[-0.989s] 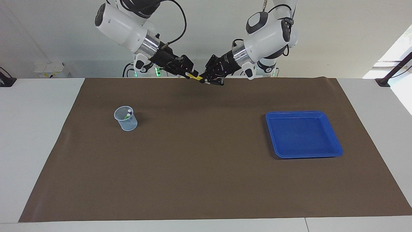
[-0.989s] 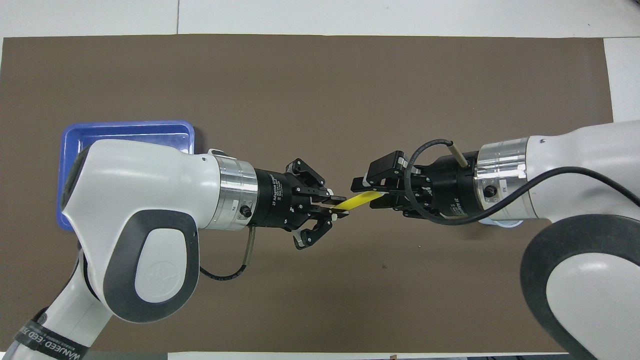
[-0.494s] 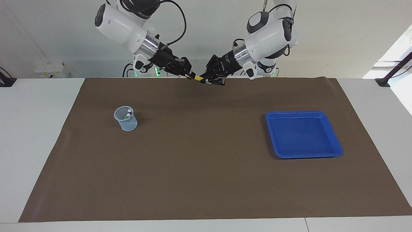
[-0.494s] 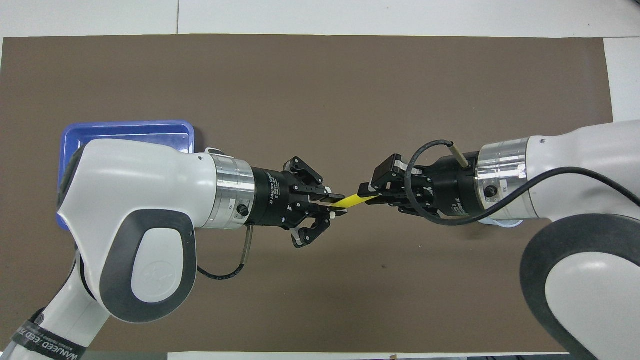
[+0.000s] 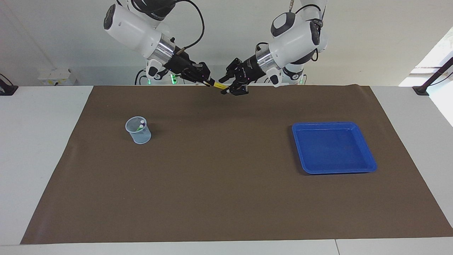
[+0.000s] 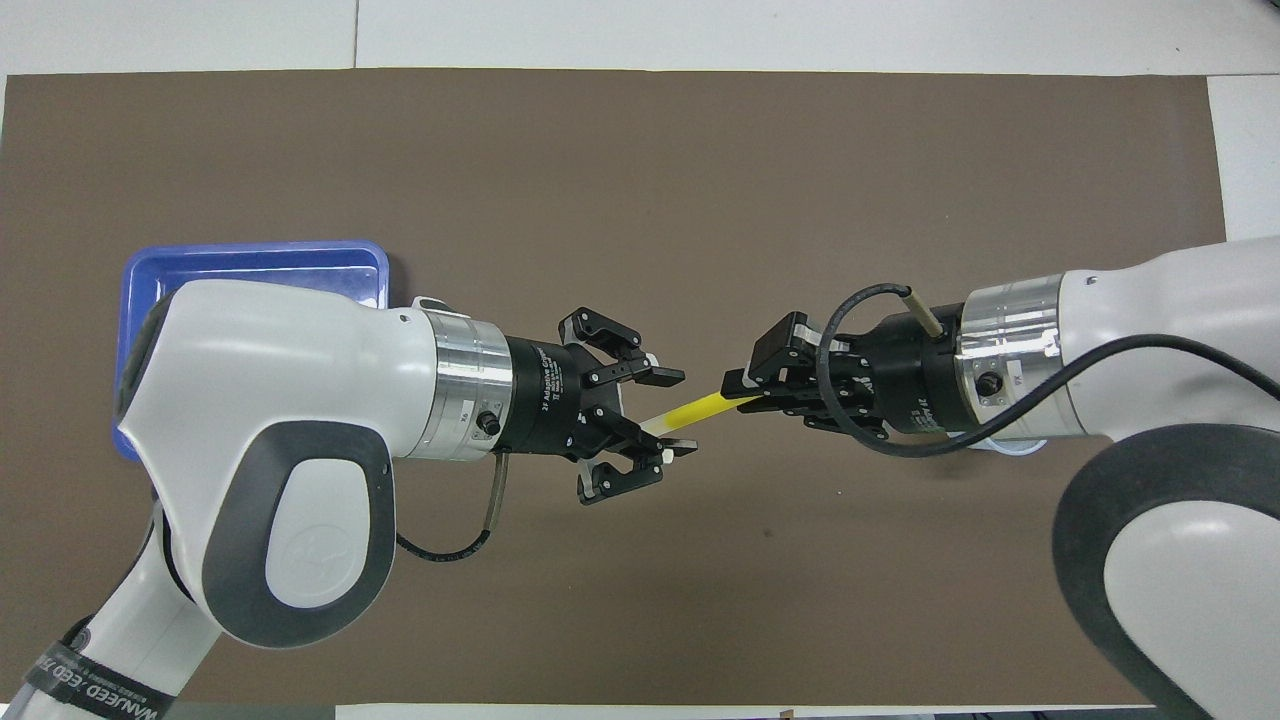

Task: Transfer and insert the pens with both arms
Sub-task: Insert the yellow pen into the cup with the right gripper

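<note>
Right gripper (image 6: pixel 745 385): I see it pinching one end of the slim yellow marker pen (image 6: pixel 690 412), up over the brown mat (image 5: pixel 226 198).
Left gripper (image 6: pixel 672 412): fingers spread around the pen's other end.

The yellow pen (image 6: pixel 692 411) is hanging in the air over the brown mat, lying nearly level and slightly slanted, its barrel end clamped in the right hand (image 6: pixel 742 388), whose fingertips are meeting on it. Its pale cap end is reaching between the spread fingers of the left hand (image 6: pixel 672 412), which are standing apart from it. Two more pens (image 5: pixel 140 124) are standing tilted in a clear cup toward the right arm's end of the tabletop, their whitish cap ends showing above the rim, one with green visible below the cap, the other's colour indiscernible.
</note>
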Motion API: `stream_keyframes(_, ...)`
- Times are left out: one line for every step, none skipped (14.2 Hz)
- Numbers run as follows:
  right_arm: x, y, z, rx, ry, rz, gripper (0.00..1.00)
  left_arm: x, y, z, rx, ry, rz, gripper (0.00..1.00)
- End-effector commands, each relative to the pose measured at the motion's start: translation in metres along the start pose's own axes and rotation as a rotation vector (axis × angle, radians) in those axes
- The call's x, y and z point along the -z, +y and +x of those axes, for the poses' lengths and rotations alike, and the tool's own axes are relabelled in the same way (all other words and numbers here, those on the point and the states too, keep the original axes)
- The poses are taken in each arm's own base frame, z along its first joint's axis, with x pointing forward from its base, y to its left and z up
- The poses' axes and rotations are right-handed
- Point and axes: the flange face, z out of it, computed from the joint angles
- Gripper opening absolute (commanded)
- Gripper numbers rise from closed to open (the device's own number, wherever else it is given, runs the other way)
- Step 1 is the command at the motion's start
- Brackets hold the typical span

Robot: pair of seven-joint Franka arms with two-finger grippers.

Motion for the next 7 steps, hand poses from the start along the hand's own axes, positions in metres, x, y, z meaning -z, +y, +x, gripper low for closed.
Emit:
stream_keyframes(0.047,0.005,0.027,0.116,0.008,-0.106,0.00,0.007,-0.004,0.003,-0.067,0.070,-0.043,1.00)
stream_keyframes(0.067,0.017,0.038,0.176,-0.010,-0.146,0.00,0.010,-0.001,0.006,-0.075,0.094,-0.053,1.00)
stream_keyframes(0.085,0.037,0.049,0.208,-0.016,-0.203,0.00,0.015,0.002,0.009,-0.074,0.100,-0.062,1.00)
stream_keyframes(0.095,0.054,0.056,0.263,-0.005,-0.285,0.00,0.022,0.008,0.012,-0.064,0.098,-0.075,1.00)
stream_keyframes(0.100,0.065,0.062,0.367,0.013,-0.394,0.00,0.029,0.013,0.013,-0.057,0.091,-0.090,1.00)
stream_keyframes(0.104,0.070,0.066,0.428,0.022,-0.456,0.00,0.034,0.017,0.013,-0.054,0.085,-0.103,1.00)
stream_keyframes(0.110,0.075,0.071,0.443,0.040,-0.456,0.00,0.038,0.020,0.014,-0.051,0.081,-0.114,1.00)
